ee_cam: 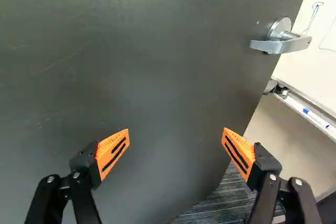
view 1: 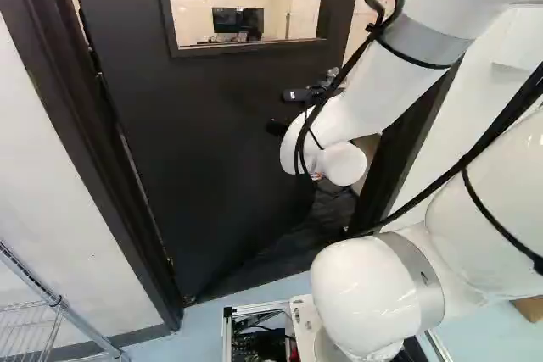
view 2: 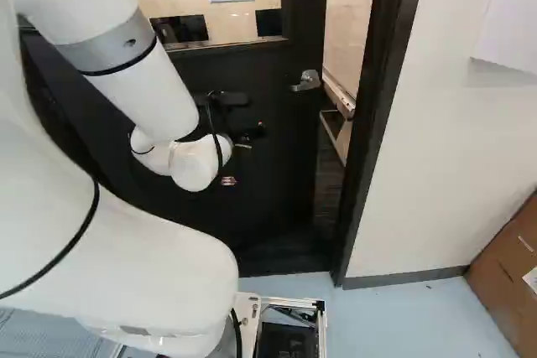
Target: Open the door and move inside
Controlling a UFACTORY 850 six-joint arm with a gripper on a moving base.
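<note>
The black door [view 1: 212,142] with a window stands partly open, swung away from the base into the room beyond. My gripper [view 2: 252,133] is in front of the door face, below the lever handle [view 2: 307,80], partly hidden by the wrist. In the wrist view the gripper [ee_cam: 176,149] is open, orange pads wide apart, with nothing held between them. The door [ee_cam: 131,66] fills most of what lies ahead of it. The silver handle [ee_cam: 282,40] is off to one side, near the door's free edge, apart from both fingers.
The dark frame [view 2: 369,132] borders the opening, with a gap beside the door's free edge. Beyond it are a whiteboard with a tray [ee_cam: 310,113] and monitors [view 1: 237,20]. A wire rack [view 1: 59,307] stands left, a cardboard box [view 2: 508,274] right.
</note>
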